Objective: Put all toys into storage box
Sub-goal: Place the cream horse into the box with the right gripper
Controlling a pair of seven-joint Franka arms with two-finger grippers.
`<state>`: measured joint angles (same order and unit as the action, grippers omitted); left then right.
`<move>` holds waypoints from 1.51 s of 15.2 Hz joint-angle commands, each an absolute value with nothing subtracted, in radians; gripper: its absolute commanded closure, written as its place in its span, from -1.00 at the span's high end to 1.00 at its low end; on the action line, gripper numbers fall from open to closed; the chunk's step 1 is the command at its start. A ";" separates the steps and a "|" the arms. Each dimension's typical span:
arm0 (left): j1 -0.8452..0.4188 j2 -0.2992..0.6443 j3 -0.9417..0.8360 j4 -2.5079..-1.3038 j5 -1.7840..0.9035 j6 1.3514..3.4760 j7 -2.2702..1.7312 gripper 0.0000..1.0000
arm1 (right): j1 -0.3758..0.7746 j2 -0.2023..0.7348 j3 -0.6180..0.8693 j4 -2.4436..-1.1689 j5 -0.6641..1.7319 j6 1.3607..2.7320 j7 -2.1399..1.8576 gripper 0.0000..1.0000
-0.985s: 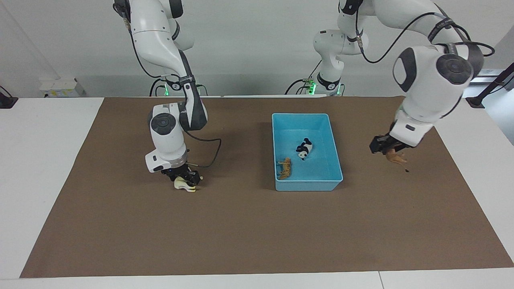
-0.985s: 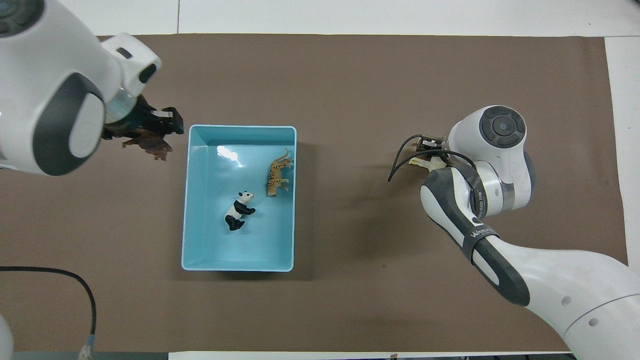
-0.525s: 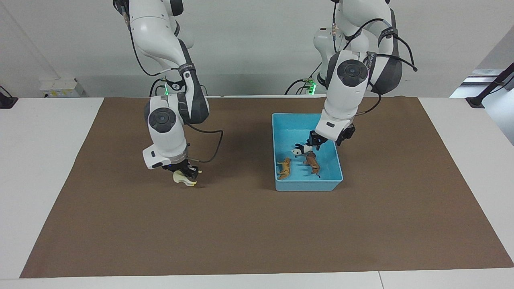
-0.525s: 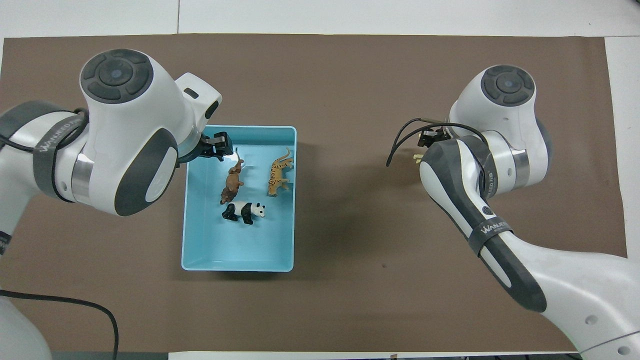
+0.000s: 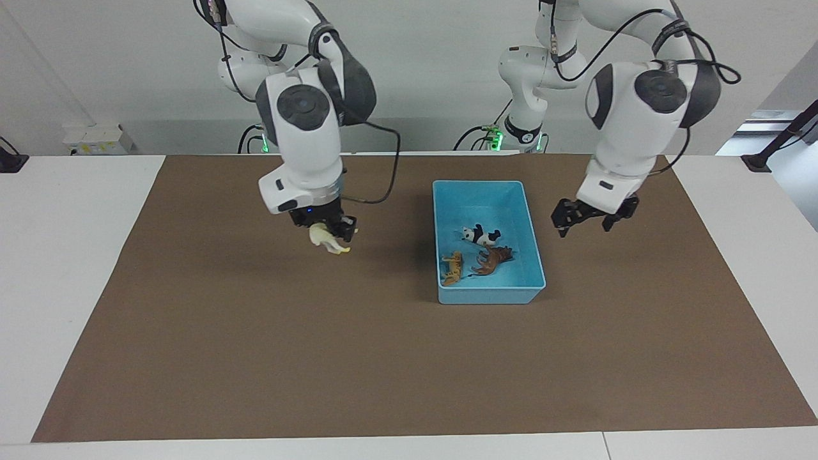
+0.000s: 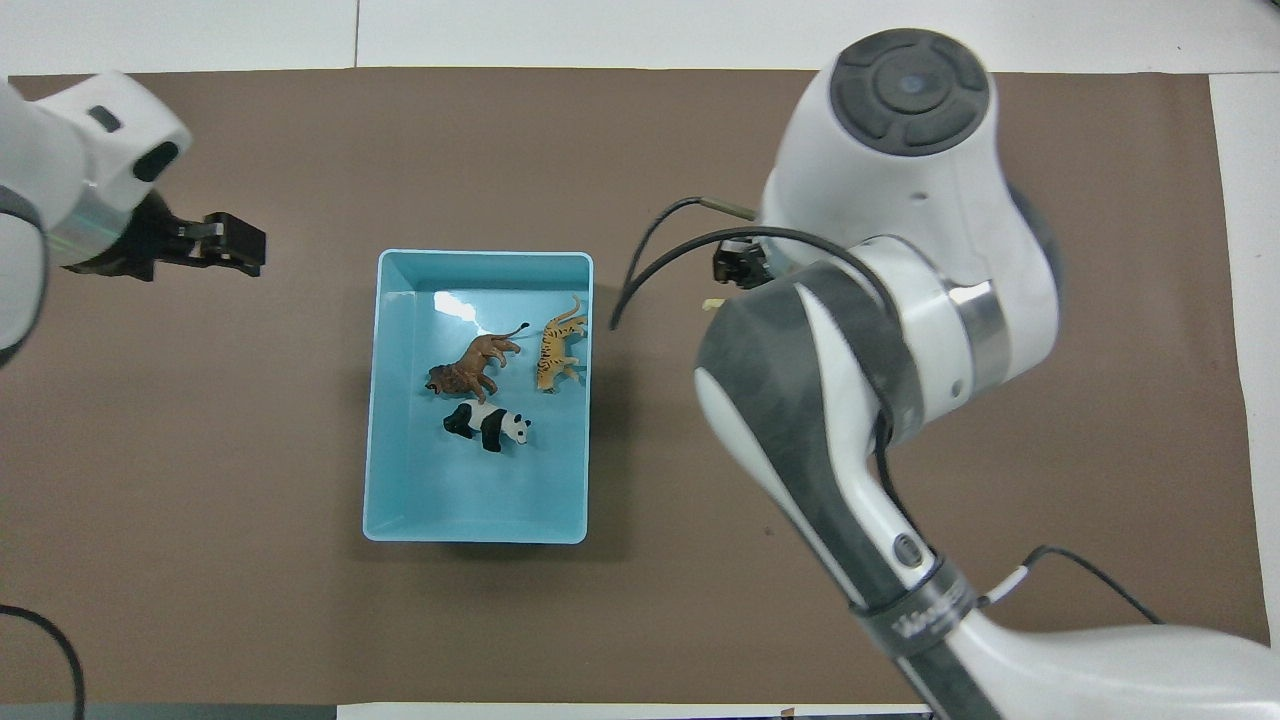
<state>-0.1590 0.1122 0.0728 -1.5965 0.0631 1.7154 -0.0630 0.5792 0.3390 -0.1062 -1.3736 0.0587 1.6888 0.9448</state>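
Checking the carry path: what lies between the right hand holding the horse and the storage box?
Only bare brown mat lies between the right hand, gripping the horse, and the storage box, as the facing view shows.

A glossy light blue plastic storage box (image 6: 380, 400) catches a highlight at its twelve o'clock end, on matt brown paper-like table covering (image 5: 319, 358).

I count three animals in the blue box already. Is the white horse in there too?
No. The horse hangs in the right gripper above the brown mat, while only the panda, tiger and lion lie in the storage box.
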 commanded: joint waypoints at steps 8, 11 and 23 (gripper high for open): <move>-0.072 -0.084 0.060 -1.632 0.071 1.507 0.072 1.00 | 0.908 0.573 -0.112 -1.316 0.049 2.042 1.258 -1.00; -0.078 -0.116 0.057 -1.663 0.064 1.462 0.069 1.00 | 0.914 0.581 -0.115 -1.322 0.045 2.030 1.267 0.98; 0.017 -0.078 -0.043 -1.622 -0.008 1.546 0.090 1.00 | 0.831 0.442 -0.156 -1.313 0.048 1.844 1.244 1.00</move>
<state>0.0067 -0.0964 -0.0343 -1.6468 -0.0100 1.5497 0.0687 0.8410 0.4582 -0.1621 -1.3068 0.0563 1.8839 1.2512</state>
